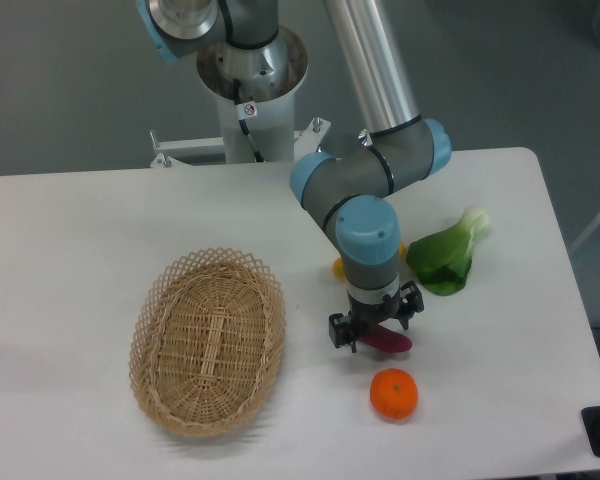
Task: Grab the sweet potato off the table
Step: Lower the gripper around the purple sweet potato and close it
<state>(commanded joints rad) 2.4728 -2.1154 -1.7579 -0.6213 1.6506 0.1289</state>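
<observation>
The sweet potato lies between the jaws on the table

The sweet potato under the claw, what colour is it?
Dark purple-magenta sweet potato, seen in the fixed camera view.

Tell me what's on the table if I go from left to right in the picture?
basket → gripper over the sweet potato → bok choy. The orange and yellow fruit overlap the middle ones.
</observation>
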